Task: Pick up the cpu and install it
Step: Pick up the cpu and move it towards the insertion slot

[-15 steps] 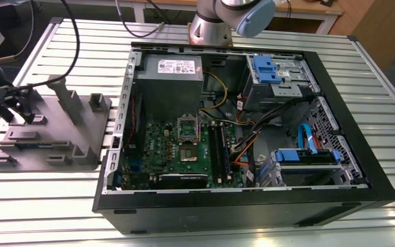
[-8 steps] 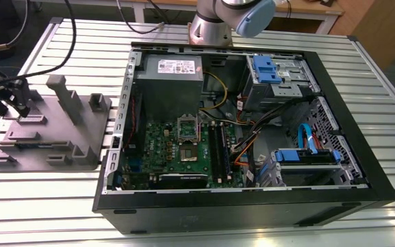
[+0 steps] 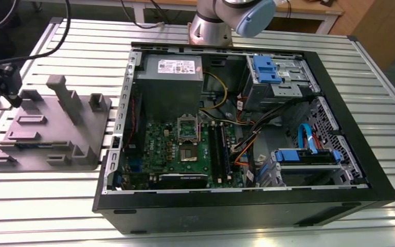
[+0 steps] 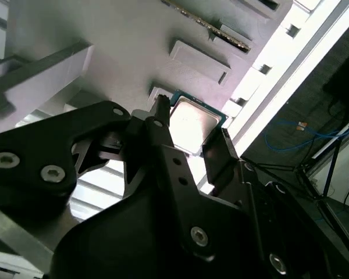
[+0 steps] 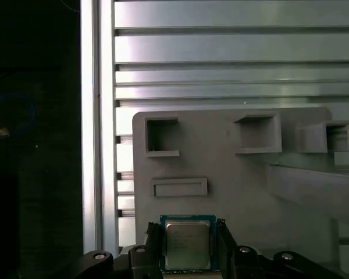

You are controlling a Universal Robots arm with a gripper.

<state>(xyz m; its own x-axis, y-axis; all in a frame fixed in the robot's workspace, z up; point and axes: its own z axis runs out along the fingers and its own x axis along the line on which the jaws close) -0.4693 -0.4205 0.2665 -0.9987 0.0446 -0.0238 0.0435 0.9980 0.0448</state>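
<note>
Two fingers (image 5: 153, 235) of the gripper (image 5: 187, 232) stand spread, flanking the cpu (image 5: 187, 247), which is held up clear of the grey tray (image 5: 238, 174) directly between them. No gaps show on either side, so the pinch is judged made.

Looks down from high in the exterior view, taking in the open computer case (image 3: 252, 211) and the grey tray (image 3: 53, 131) at the table's (image 3: 47, 216) edge on the exterior view's left. Sits close over that tray in both wrist views, sharing the cpu (image 5: 188, 244) (image 4: 192, 125): squarely in the first wrist view, slantwise past the gripper (image 4: 191, 121) in the second wrist view.
</note>
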